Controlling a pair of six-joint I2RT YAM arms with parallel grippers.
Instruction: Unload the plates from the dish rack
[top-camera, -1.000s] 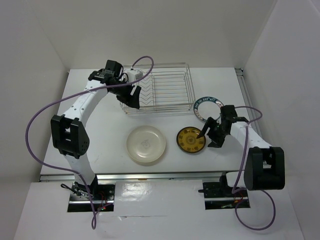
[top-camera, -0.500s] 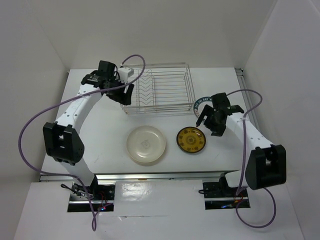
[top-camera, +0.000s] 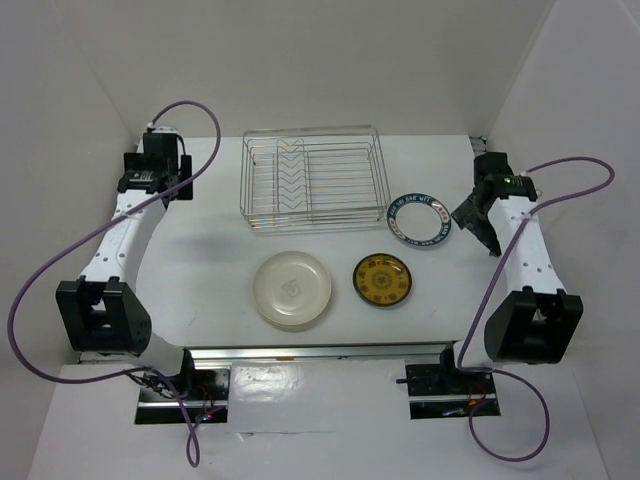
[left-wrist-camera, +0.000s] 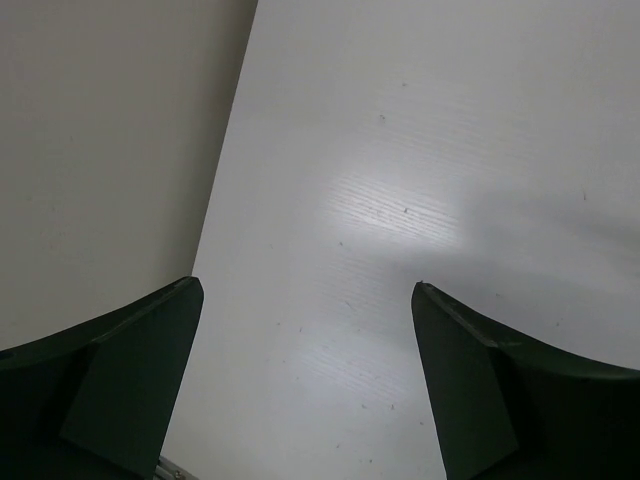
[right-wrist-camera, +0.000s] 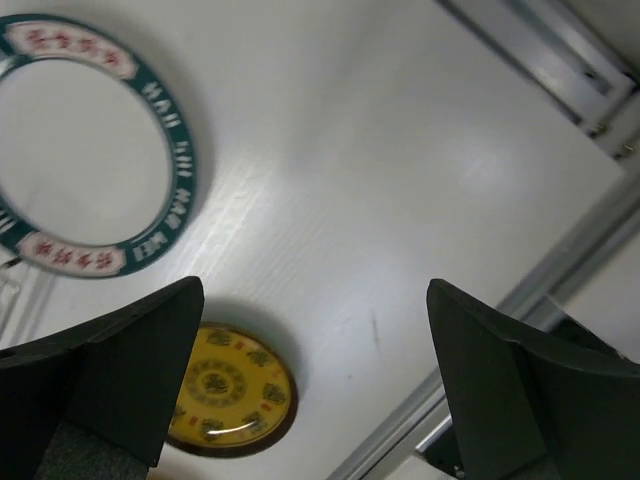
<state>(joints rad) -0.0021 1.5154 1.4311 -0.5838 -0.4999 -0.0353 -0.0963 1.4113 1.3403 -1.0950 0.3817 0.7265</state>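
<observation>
1. Plates: three lie flat on the table (top-camera: 210, 250). The cream plate (top-camera: 291, 288) and the yellow patterned plate (top-camera: 382, 279) sit near the front. The green-rimmed plate (top-camera: 418, 219) sits just right of the dish rack (top-camera: 314, 178), whose slots look bare.
2. Your left gripper (left-wrist-camera: 305, 300) hangs spread over bare table at far left. Your right gripper (right-wrist-camera: 315, 300) gapes too, gripping nothing, right of the green-rimmed plate.
3. Unloading looks finished, I judge. Scan the slots once, then park both arms wide of the plates.
</observation>
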